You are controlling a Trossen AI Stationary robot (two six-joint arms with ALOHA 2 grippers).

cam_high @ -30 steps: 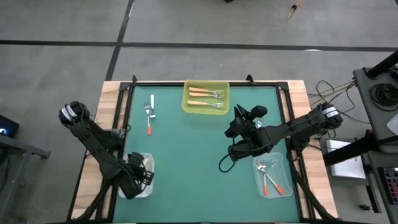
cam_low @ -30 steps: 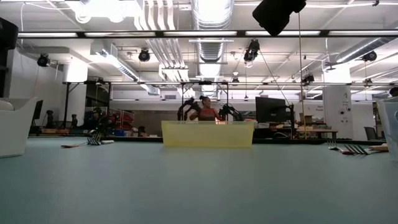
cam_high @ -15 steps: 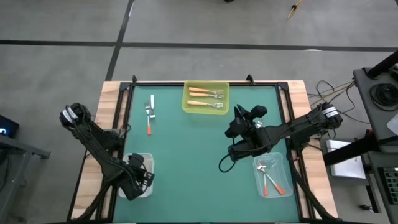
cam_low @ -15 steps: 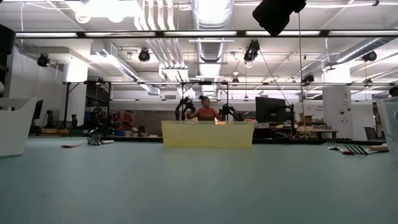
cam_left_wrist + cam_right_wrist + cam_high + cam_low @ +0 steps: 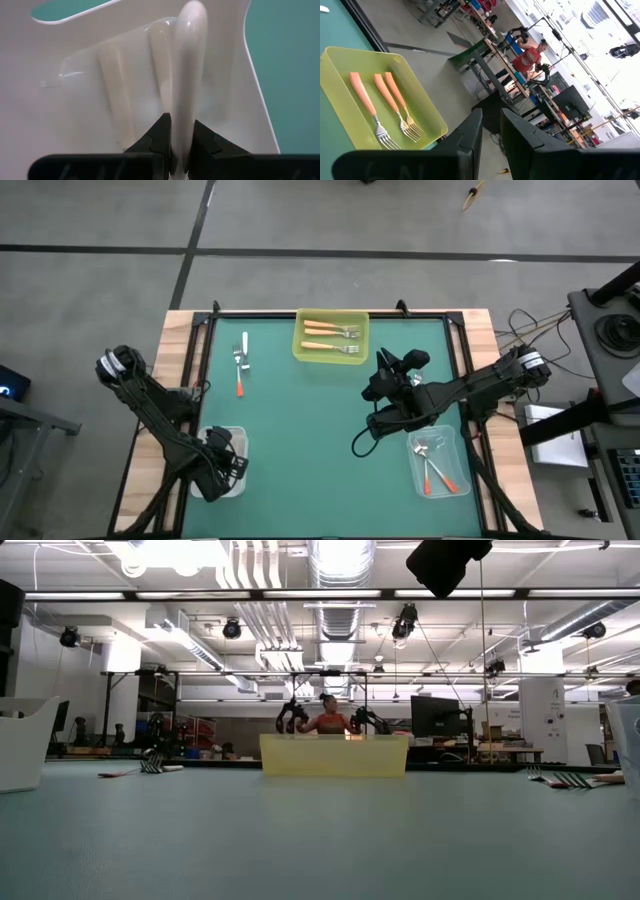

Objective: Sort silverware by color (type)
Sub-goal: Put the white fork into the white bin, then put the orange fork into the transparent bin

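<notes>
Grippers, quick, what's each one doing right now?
Left gripper: shut on a white fork handle over the white tray.
Right gripper: holding nothing.

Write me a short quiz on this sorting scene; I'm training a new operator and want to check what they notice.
1. True or false: the yellow tray holds three light orange forks.
2. What does the left gripper grip over the white bin? A) a white fork handle B) a red-orange fork C) nothing
3. Fill in: two forks lie loose on the left side of the green table, one white fork and one ____ fork.

Key: 1 true. 2 A, the white handle sits between its closed fingers. 3 red-orange.
</notes>
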